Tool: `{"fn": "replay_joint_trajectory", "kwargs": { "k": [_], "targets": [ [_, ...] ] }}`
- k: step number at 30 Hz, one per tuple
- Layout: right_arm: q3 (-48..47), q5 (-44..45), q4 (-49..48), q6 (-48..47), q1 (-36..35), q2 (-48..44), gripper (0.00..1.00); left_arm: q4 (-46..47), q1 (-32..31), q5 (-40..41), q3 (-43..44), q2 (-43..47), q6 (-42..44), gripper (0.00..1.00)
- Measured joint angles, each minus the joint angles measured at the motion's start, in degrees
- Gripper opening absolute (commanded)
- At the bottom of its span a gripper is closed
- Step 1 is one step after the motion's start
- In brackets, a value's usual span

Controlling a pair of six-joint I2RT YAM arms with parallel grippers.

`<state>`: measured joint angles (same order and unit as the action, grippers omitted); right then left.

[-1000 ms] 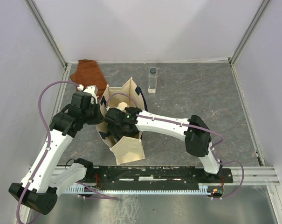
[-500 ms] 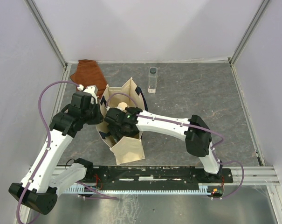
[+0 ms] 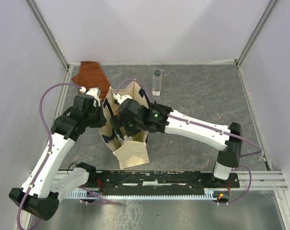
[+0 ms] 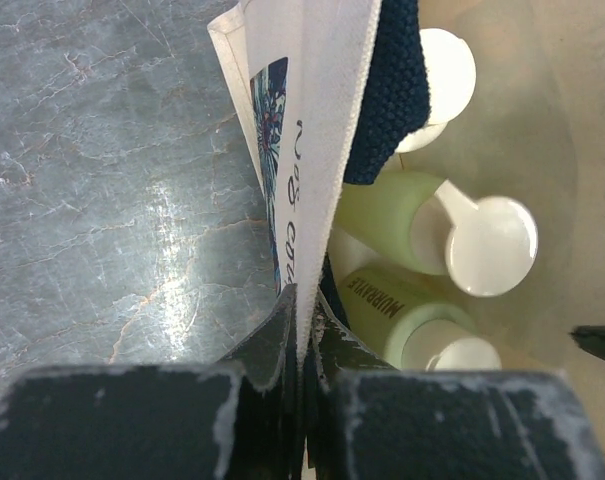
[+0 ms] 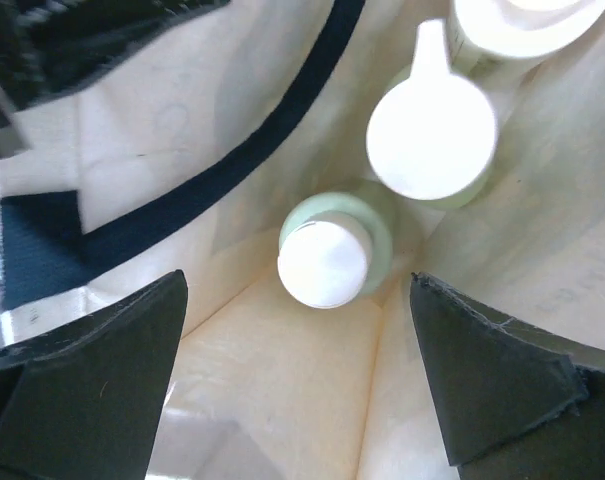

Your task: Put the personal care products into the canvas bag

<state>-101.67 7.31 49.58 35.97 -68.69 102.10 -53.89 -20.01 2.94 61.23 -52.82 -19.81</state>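
Here, left gripper (image 4: 302, 325) pinching canvas bag (image 4: 317, 90) rim, right gripper (image 5: 297, 375) spread, seemingly empty inside.

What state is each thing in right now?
bag, upright, open, wall pinched
green bottles, in bag
cream bottle, in bag
clear bottle, upright on table, outside bag
cloth, crumpled
left gripper, shut on bag wall
right gripper, open, empty, over bag

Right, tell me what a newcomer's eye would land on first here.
The cream canvas bag in the middle of the top view draws the eye, with both arms at it. The left claw pinches its wall, while the right claw hangs open inside it over pale green bottles. Beyond the bag, one slim clear bottle stands alone, not yet packed.
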Motion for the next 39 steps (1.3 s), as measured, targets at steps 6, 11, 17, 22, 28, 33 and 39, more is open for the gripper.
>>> {"fn": "replay_joint_trajectory", "kwargs": {
  "k": [6,11,17,22,28,33,39],
  "targets": [
    [1.36,2.23,-2.01,-0.02,0.15,-4.94,1.0,0.0,0.0,0.0,0.0,0.0,0.0,0.03],
    [2.21,4.76,-1.81,-0.66,1.81,-8.31,1.0,-0.02,0.0,0.0,0.0,0.02,0.0,0.03],
    [1.79,5.01,-1.4,-1.53,13.35,-15.8,1.0,0.0,0.0,0.02,0.0,0.02,0.0,0.03],
    [-3.23,4.13,-0.76,-2.23,23.39,-15.85,1.0,0.0,0.0,0.02,0.0,0.0,0.0,0.03],
    [-12.26,1.55,-0.81,-4.63,29.92,-6.21,1.0,0.0,0.0,0.11,-0.04,0.0,0.02,0.03],
    [-19.32,1.95,-1.09,-7.93,34.86,5.9,1.0,0.76,0.0,0.26,-0.87,0.17,0.04,0.03],
    [-28.79,4.63,-1.92,-11.87,38.36,19.37,1.0,1.11,0.0,1.07,-1.44,0.44,1.29,0.03]
  ]
}}
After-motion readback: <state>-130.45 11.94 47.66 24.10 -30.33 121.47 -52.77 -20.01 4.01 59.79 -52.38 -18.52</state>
